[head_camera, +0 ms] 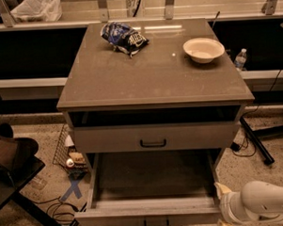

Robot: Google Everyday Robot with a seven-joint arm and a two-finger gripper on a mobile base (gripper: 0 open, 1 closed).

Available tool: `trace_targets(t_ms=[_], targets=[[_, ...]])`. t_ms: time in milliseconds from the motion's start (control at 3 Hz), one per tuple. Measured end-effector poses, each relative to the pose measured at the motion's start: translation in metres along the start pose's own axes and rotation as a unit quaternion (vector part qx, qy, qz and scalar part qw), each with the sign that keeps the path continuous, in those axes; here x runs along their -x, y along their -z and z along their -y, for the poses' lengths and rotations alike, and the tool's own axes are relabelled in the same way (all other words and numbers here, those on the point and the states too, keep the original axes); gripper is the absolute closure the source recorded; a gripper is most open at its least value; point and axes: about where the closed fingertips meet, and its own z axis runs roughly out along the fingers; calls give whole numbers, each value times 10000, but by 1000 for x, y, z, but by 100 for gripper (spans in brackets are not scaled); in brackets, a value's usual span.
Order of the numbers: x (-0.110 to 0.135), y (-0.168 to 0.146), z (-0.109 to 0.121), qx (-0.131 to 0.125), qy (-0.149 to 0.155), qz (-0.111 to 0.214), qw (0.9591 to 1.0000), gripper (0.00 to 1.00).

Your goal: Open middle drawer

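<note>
The middle drawer (154,180) is pulled far out toward me from the grey-beige cabinet. Its inner floor is bare, and its small black loop handle (156,223) shows at the bottom edge of the view. Above it, a drawer front (109,140) with a black loop handle (152,143) sits nearly shut under the tabletop. My gripper (222,205), on a white arm (263,204), is at the bottom right. It sits just off the right front corner of the pulled-out drawer and holds nothing that I can see.
On the cabinet top (149,77) lie a blue chip bag (124,38) and a white bowl (203,49). A dark chair (12,163) stands at the left. A wire basket with small items (70,155) and cables lie on the floor. A water bottle (240,59) stands at the back right.
</note>
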Motion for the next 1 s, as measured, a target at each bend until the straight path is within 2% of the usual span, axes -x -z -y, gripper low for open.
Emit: trace_targets(t_ms=[333, 667, 1000], targets=[[0, -1, 0, 47, 1, 2, 10000, 0], [0, -8, 1, 306, 8, 12, 9995, 0], [0, -25, -20, 723, 124, 43, 9973, 17]])
